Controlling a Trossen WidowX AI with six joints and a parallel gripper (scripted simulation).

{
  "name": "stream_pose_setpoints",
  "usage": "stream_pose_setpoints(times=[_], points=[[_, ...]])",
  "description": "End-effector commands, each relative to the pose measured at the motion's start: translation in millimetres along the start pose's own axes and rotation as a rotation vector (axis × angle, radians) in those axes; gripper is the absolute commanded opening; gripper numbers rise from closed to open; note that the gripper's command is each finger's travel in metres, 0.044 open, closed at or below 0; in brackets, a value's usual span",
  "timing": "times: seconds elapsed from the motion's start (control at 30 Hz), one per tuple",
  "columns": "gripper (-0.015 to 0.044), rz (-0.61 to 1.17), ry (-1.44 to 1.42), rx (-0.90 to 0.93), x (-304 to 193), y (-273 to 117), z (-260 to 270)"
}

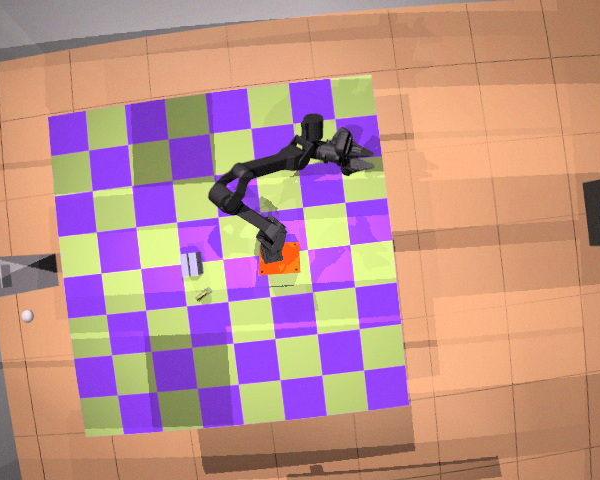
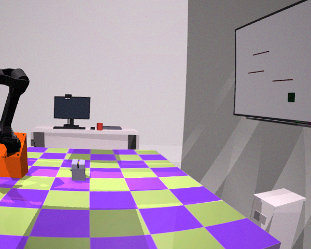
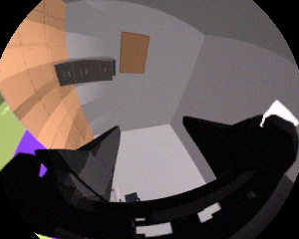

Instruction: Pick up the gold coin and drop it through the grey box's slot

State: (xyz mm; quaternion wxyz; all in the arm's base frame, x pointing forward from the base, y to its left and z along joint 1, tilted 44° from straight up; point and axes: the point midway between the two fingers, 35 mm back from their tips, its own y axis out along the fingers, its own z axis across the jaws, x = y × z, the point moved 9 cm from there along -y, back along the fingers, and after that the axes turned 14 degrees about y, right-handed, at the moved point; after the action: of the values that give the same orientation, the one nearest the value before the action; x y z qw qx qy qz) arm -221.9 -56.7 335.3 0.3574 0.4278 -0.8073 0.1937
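While our gripper hangs spread and empty far from the grey box, we judge the nearby gold coin thin, stiff and slippery, best pinched across its flat faces.

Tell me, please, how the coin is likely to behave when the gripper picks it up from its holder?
The coin shows from above only as a thin gold sliver on edge in its holder, so it probably tips over if nudged sideways. Being a disc, it could roll once free. The gripper, open and far off, would likely need to pinch the flat faces squarely.
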Motion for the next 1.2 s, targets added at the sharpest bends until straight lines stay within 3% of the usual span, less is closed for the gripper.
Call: stream_pose_setpoints(times=[0.0, 0.27, 0.73, 1.17], points=[[0.0374, -0.002, 0.0, 0.003, 0.4, -0.4, 0.5], [0.0164, -0.151, 0.015, 0.225, 26.8, -38.8, 37.2], [0.0161, -0.458, 0.011, 0.757, 56.3, -172.3, 94.9], [0.0161, -0.698, -0.068, 1.256, 27.0, -324.1, 95.6]])
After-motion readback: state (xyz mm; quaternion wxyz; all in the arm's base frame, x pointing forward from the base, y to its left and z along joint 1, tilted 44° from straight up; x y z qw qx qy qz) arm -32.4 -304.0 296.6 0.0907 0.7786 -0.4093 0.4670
